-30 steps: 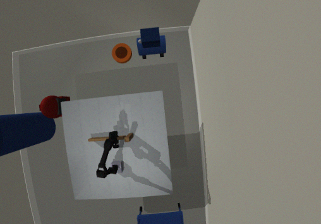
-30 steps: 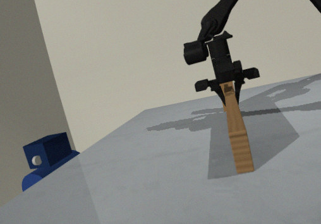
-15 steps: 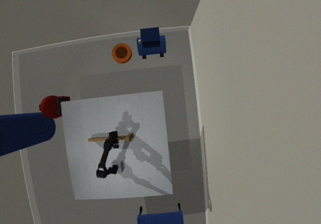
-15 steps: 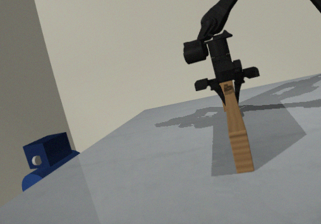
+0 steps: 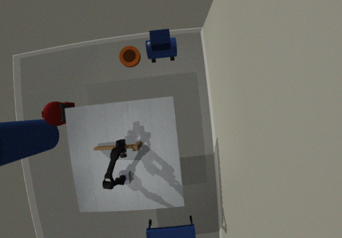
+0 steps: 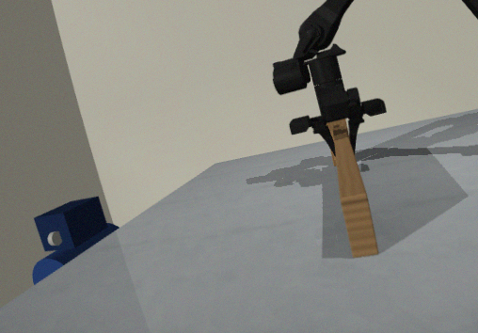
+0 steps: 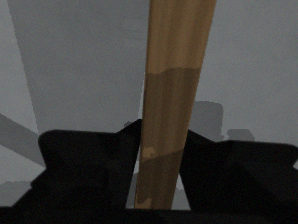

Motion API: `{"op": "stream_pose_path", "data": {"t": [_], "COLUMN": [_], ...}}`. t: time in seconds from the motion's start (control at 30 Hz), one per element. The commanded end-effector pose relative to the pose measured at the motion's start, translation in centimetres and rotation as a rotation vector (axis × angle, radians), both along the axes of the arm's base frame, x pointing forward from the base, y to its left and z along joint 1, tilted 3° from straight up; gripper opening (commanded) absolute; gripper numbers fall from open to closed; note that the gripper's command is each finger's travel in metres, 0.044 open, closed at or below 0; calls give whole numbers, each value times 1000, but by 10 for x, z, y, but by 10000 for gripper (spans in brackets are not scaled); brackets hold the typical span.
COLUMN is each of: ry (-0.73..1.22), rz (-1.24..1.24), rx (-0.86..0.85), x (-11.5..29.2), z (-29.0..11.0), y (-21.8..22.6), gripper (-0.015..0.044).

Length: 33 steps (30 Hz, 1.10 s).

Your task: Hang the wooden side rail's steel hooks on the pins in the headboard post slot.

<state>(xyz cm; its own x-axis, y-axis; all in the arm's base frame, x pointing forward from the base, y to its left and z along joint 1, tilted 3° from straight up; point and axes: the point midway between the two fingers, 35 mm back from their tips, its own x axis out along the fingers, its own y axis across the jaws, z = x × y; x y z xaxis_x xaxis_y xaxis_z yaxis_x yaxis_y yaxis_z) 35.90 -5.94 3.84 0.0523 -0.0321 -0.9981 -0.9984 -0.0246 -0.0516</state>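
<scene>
End effector (image 6: 342,139) clamped on wooden rail (image 6: 354,194), gripped end raised; rail slopes down, far end resting on bench (image 6: 212,256).

The grey table (image 6: 226,256) carries the rail's (image 6: 358,209) far end (tilted).
</scene>
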Motion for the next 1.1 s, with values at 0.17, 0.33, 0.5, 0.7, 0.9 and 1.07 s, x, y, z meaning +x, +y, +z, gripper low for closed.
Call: {"op": "stream_pose_path", "data": {"t": [0.17,0.33,0.5,0.7,0.9,1.07], "ry": [-16,-16,-16,-16,-16,-17], "rz": [-5,-5,-5,-5,-5,-5], "rx": [1,1,1,1,1,1], "x": [5,6,6,7,7,8], "z": [4,3,3,3,4,4], "y": [-2,-2,-3,-3,-4,-4], "gripper": [0,0,0,0,0,0]}}
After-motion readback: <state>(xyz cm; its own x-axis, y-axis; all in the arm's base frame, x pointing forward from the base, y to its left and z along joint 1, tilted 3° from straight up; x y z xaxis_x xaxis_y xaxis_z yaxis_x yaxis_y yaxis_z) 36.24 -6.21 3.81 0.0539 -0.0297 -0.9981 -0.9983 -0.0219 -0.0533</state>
